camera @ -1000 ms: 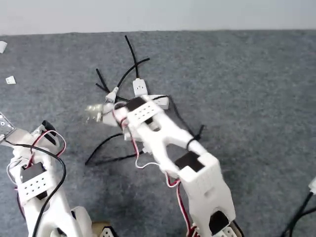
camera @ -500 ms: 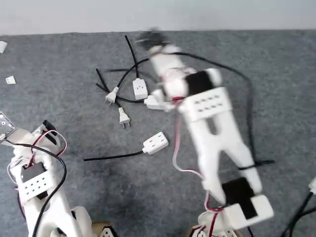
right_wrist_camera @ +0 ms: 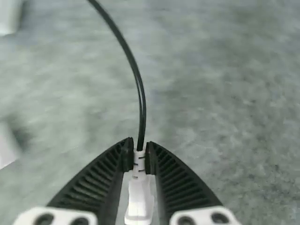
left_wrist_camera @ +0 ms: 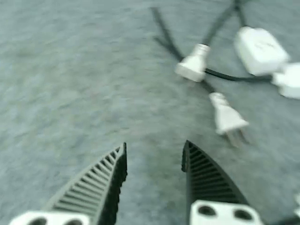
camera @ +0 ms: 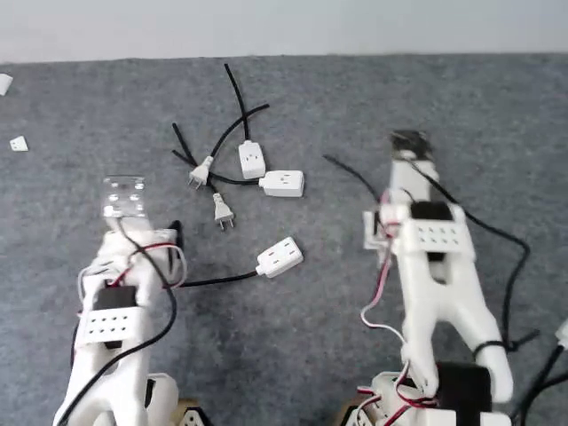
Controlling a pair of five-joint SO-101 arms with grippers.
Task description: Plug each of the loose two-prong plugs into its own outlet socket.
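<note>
A grey carpet (camera: 497, 106) is running back to a pale wall (camera: 355, 27). Toward the carpet's far right, the right gripper (right_wrist_camera: 138, 154) is clamping its jaws on a white plug (right_wrist_camera: 139, 199) trailing a black cord (right_wrist_camera: 133, 75). The left gripper (left_wrist_camera: 153, 152) is hovering with jaws apart near two loose plugs (left_wrist_camera: 227, 119). Three outlet sockets (camera: 284, 183) are lying mid-carpet.

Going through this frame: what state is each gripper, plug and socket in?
left gripper: open, holding nothing.
right gripper: shut on the held plug.
held plug: clamped between the fingers, cord trailing away, not plugged in.
far plug: lying loose, unplugged.
near plug: lying loose, prongs bare.
far socket: nothing plugged in.
middle socket: nothing plugged in.
near socket: nothing plugged in, apart from the other two.
</note>
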